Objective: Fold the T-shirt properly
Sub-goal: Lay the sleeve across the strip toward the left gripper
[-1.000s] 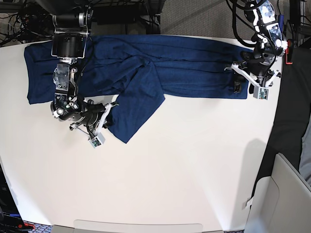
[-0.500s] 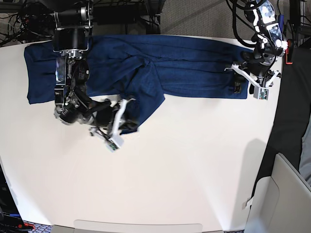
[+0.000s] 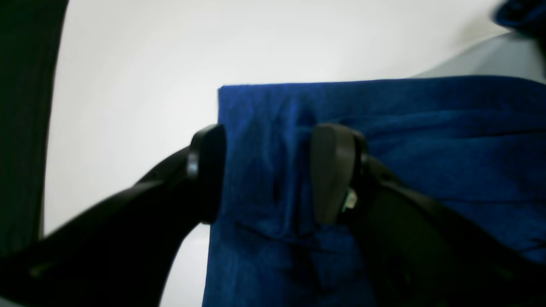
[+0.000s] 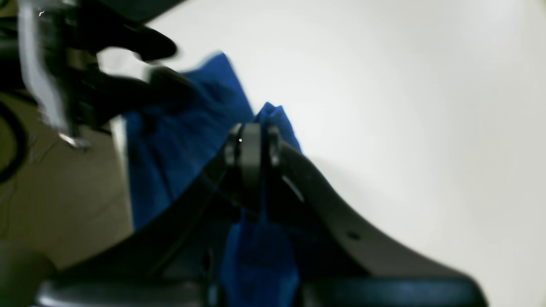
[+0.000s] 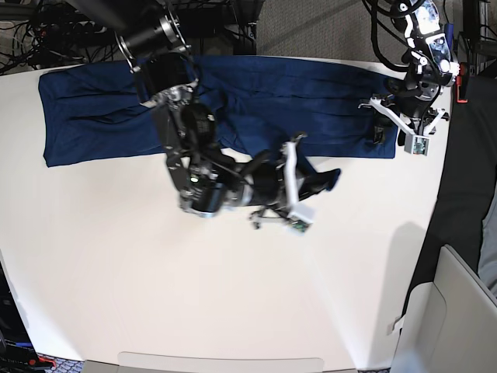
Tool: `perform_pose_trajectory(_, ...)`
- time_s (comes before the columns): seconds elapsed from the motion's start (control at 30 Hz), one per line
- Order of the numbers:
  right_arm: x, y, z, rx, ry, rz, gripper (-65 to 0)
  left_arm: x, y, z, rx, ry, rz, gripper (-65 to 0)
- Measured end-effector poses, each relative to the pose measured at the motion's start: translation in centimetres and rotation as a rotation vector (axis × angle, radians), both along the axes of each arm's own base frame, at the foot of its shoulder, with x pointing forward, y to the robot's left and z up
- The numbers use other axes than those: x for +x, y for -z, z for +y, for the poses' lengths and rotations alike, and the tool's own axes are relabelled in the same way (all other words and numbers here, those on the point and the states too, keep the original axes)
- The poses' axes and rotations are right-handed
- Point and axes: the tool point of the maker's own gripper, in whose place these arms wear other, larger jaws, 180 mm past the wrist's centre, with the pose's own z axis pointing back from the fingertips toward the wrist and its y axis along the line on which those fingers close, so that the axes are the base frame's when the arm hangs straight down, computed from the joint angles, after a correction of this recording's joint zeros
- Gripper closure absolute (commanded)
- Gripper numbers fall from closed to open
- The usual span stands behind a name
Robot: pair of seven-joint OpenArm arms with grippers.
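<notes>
The navy-blue T-shirt lies spread along the far edge of the white table. My right gripper is shut on a flap of the T-shirt and holds it stretched over the middle right of the table. In the right wrist view the shut gripper pinches blue fabric, which hangs below it. My left gripper stands open at the shirt's right end. Its two fingers sit apart on either side of a strip of the T-shirt near its corner.
A grey chair or bin stands off the table at the lower right. Cables lie behind the table's far edge. The table's right edge runs close to my left arm.
My right arm has swung from the left of the table towards the right, pulling the held flap of the shirt along with it. The left gripper has stayed in place.
</notes>
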Motion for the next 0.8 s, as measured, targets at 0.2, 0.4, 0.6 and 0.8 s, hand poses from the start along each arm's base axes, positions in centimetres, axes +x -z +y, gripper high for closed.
perform_pose_trajectory(0.2,-1.7,0.7,2.8,-0.075,-0.136,-0.02,-0.7,-0.3,0.2,0.0,0.0,0.0,0.008,-31.3)
perform_pose_trajectory(0.4,-2.8,-0.1,4.6,-0.096,-0.222,-0.071,-0.7,-0.4,0.3,0.0,-0.001,-0.001,0.012,-31.3)
perform_pose_trajectory(0.6,-3.6,0.1,5.2,-0.152,-0.29,-0.121,-0.7,-0.7,-0.1,1.5,0.005,-0.048,0.0,-31.3)
perform_pose_trajectory(0.8,-5.0,0.4,5.9,-0.172,-0.346,-0.136,-0.7,-1.5,-0.5,4.2,0.028,-0.134,-0.004,-31.3)
